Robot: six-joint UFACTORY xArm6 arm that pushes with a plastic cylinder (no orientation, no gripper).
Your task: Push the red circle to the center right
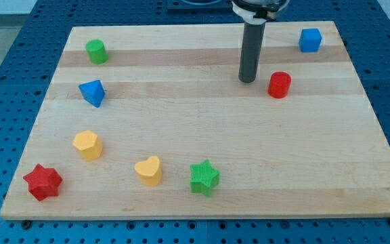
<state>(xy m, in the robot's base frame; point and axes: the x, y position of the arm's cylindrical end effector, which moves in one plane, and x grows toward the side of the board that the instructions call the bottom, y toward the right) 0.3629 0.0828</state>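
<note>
Where the wooden board (202, 142) nears the view's left edge, a red star (42, 181) is seen at the bottom corner, with a yellow hexagon (87, 144), a blue triangle (93, 92) and a green cylinder (97, 51) ranged above it. Further right, a yellow heart (149, 170) and a green star (204, 177) are set near the bottom. My tip (248, 80), a plain rod with nothing to open or close, is placed just left of the red circle (279, 85), slightly apart. A blue cube (310, 40) is found at the top right.
</note>
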